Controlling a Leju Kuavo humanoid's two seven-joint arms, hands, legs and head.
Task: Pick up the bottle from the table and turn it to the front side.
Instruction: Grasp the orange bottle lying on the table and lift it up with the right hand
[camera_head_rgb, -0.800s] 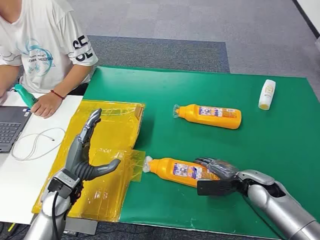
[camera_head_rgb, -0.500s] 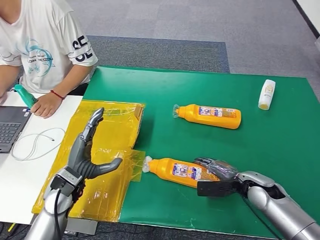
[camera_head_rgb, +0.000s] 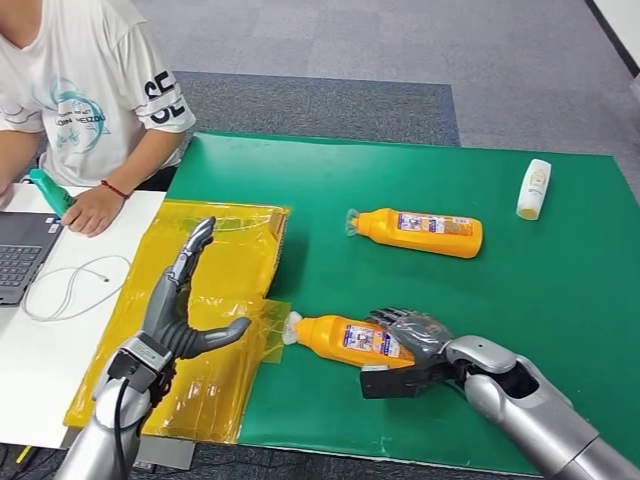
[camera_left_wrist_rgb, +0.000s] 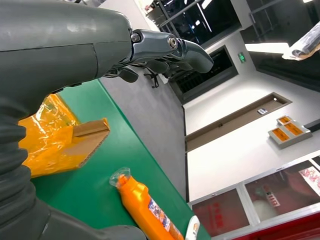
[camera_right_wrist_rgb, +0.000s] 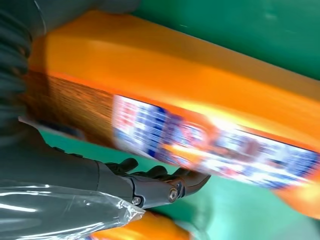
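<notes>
Your right hand lies over the base end of the near orange bottle on the green table — fingers draped over it, thumb on the near side, but you cannot tell whether it grips. Your left hand hovers open, fingers spread, above the cardboard covered in yellow tape — holding nothing. A second orange bottle lies farther back.
</notes>
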